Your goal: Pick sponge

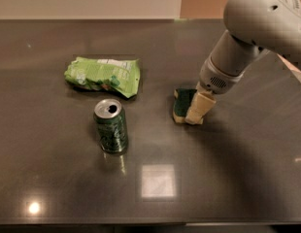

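Arm (230, 57) at sponge (182, 103) on table (238, 178).
Sloping down from upper right, the tool (198, 110) touches the sponge's right side; its grip state cannot be told.

Qty on tabletop (238, 178) (x1, dark, glossy): sponge (183, 100) x1, dk green top over pale yellow foam; drink can (111, 126) x1, green, upright; snack bag (103, 75) x1, light green, crumpled. Loose items total: 3, no duplicates. Robot arm (238, 47) x1 w/ gripper (195, 111) x1, down at the sponge's right edge, right of centre.
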You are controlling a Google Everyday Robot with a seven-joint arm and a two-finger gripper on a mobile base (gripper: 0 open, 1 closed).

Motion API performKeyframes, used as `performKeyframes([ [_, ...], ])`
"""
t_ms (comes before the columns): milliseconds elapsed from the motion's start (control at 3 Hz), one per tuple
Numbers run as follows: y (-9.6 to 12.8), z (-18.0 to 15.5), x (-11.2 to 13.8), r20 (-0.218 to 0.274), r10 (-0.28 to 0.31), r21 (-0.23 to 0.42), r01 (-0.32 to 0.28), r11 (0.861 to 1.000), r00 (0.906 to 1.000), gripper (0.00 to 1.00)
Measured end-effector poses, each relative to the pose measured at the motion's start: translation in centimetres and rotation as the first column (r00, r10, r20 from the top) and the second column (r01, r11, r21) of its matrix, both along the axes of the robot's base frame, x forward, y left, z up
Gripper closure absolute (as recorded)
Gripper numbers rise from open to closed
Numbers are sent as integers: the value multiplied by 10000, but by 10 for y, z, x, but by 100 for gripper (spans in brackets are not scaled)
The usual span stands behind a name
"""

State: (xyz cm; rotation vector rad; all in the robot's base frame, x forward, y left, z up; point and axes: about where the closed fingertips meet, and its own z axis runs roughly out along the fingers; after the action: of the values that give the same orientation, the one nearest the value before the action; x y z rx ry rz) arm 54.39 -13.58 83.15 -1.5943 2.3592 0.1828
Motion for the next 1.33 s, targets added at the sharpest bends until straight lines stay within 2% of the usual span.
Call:
performKeyframes([
  [333,1,4,0,-87,57,123,-56,9999,9999,63],
  [667,0,22,-2,12,163,328,-163,9993,9999,87],
  [1000,-4,49,-4,191,375,506,-384,9980,9991,100],
  [1333,-10,73,-4,392,547,533,-567,9970,9977,100],
])
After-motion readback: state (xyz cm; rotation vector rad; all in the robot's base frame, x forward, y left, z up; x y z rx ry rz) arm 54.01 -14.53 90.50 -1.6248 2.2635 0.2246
